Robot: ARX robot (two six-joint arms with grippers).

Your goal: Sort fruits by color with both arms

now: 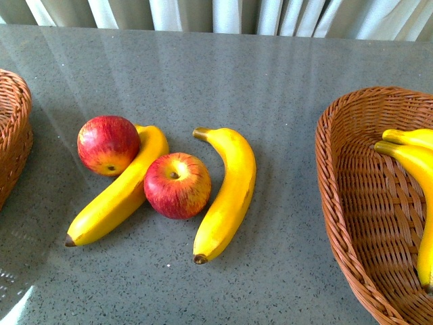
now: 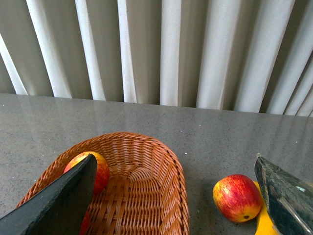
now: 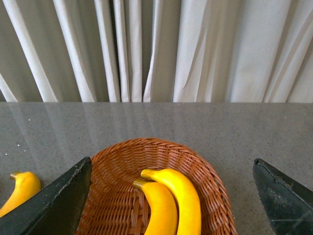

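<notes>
I have the speckled grey table (image 1: 270, 88), a woven wicker left basket (image 1: 13, 135) at 9 o'clock, and a right basket (image 1: 345, 203) at 3 with bananas (image 1: 413, 159) in it. At centre are two loose bananas (image 1: 230, 196), curved, smooth, probably light and stiff; I'd pinch mid-length. Two apples (image 1: 177, 185) touch them, round, glossy, likely slippery; take them across the widest part. On the left gripper (image 2: 174, 164) and right gripper (image 3: 172, 164) the jaws are spread, empty.

Grey speckled table (image 1: 270, 81), two apples (image 1: 108, 144) (image 1: 177, 185) and two bananas (image 1: 118, 196) (image 1: 230, 193) between two wicker baskets (image 1: 13, 142) (image 1: 365, 203).
</notes>
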